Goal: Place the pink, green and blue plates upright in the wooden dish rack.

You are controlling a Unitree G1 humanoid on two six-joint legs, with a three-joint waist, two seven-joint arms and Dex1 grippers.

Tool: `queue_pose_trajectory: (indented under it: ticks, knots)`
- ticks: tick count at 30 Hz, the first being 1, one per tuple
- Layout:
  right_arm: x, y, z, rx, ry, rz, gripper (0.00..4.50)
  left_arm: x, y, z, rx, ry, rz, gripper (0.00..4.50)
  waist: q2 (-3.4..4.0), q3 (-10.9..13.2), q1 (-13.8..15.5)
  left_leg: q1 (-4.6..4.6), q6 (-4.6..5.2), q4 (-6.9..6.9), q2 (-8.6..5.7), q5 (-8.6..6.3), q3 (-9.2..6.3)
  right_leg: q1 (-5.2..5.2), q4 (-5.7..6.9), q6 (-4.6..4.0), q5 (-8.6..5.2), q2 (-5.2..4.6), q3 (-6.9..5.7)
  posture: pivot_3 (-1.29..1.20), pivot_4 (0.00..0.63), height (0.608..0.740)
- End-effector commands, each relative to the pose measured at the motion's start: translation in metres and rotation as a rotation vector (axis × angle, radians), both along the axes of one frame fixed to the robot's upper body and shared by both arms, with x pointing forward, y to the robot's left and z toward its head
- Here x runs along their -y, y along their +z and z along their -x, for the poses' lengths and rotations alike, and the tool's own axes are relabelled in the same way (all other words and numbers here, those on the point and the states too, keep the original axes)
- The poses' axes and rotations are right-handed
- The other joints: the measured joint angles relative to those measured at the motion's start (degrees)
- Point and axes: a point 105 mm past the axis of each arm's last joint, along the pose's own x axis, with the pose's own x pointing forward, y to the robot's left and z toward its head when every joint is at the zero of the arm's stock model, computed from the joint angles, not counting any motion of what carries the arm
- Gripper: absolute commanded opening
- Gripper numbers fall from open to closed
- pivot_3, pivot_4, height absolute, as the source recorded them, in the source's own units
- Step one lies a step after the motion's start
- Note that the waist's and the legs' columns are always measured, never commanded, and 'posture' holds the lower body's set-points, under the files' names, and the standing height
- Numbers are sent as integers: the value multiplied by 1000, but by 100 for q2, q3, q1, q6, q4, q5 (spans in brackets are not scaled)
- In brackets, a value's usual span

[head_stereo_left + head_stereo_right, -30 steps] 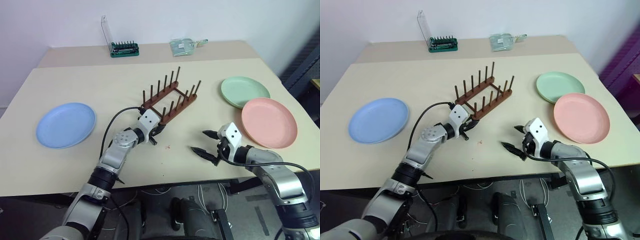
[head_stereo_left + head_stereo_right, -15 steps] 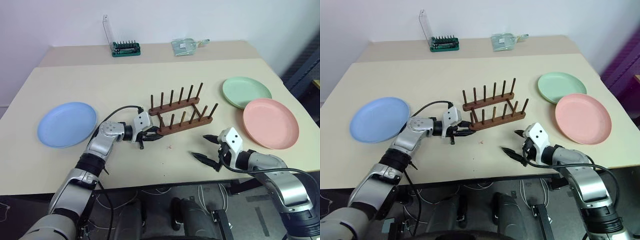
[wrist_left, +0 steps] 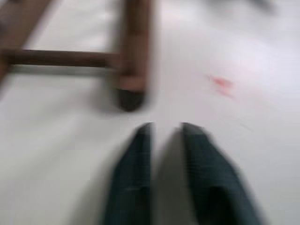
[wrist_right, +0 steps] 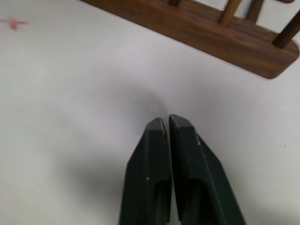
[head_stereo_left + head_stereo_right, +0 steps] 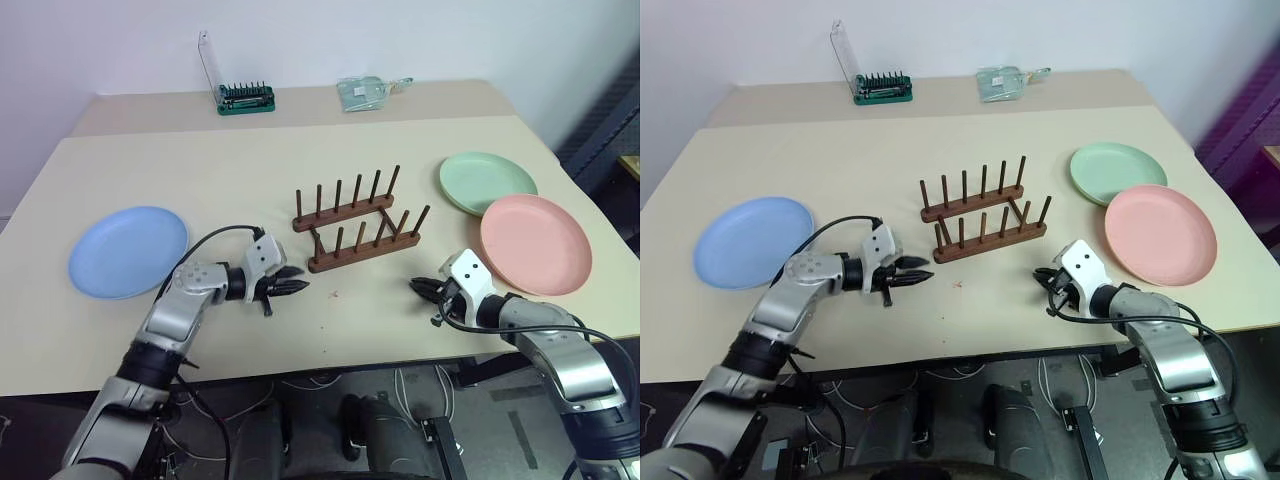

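The wooden dish rack (image 5: 360, 225) stands empty in the middle of the table, its two rails lying across it. The blue plate (image 5: 128, 252) lies flat at the left. At the right lie the green plate (image 5: 488, 182) and, nearer, the pink plate (image 5: 536, 244). My left gripper (image 5: 298, 286) is nearly shut and empty, its tips just left of the rack's near rail (image 3: 133, 47) and apart from it. My right gripper (image 5: 418, 288) is shut and empty, low over the table, a little in front of the rail's right end (image 4: 201, 28).
A green screwdriver-bit holder (image 5: 248, 98) and a clear plastic packet (image 5: 372, 92) sit on the far table. A small red mark (image 5: 333, 295) lies on the tabletop between my grippers. The table's front edge runs close behind both hands.
The rack swung from a diagonal to lying across the table. My left gripper came off its near end, drew back to the left and closed a little. My right gripper closed from wide open.
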Motion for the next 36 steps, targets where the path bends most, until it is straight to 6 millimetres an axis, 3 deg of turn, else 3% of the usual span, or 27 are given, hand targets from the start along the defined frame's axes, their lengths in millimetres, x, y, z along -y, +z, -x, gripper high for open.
queue_pose_trajectory:
  ticks: [1, 4, 6, 10, 19, 24, 28, 32, 36]
  knots:
    - [4, 2, -13, 37, -27, 47, 0, 23, -4, 6, 37, -24, -35, 387, 0, 0, 17, 0, -1, 2, -2, 0, 0, 2, 0, 0, 0, -5, 0, 0, 150, 730]
    - [4, 1, -25, 50, -58, 53, 0, 32, -10, -2, 119, 23, -89, 387, 0, -1, 17, -1, -1, 17, -5, -1, 0, 14, -2, 3, 1, -12, -1, 0, 150, 730]
    - [1, 0, -38, 75, -79, 77, 0, 26, -20, -21, 124, 170, -139, 387, 0, -2, 9, -1, -1, 25, -6, -1, 0, 18, -2, 5, 2, -15, -1, 0, 150, 730]
    - [-7, 2, -60, 127, -126, 89, 0, 18, -21, -48, 158, 371, -144, 387, 0, -5, -2, -1, 0, 46, -3, 0, -6, 28, 5, 11, 6, -12, -3, 0, 150, 730]
    - [-20, 8, -90, 205, -169, 79, 0, -10, -17, -94, 249, 653, -160, 387, 1, -7, -74, 3, 2, 50, -1, 0, -4, 27, 18, 12, 8, -2, -3, 0, 150, 730]
    - [-22, 11, -95, 226, -176, 69, 0, -3, -13, -96, 253, 605, -142, 387, 2, -8, -143, 3, 2, 47, -1, 0, -3, 28, 20, 11, 8, 1, -3, 0, 150, 730]
    - [-19, 20, -91, 264, -155, 64, 0, 17, -5, -84, 250, 492, -70, 387, 2, -8, -143, 1, 3, 44, 1, 0, 0, 22, 22, 10, 9, 0, -1, 0, 150, 730]
    - [-10, 18, -84, 252, -161, 73, 0, 26, -6, -73, 241, 418, -48, 387, 2, -8, -116, -2, 3, 40, 1, 0, 1, 18, 21, 11, 8, -6, -1, 0, 150, 730]
    - [-10, 17, -94, 247, -183, 63, 0, 40, -5, -60, 230, 328, -17, 387, 3, -8, -122, -1, 3, 41, 0, 0, 4, 20, 19, 11, 8, -10, -1, 0, 150, 730]
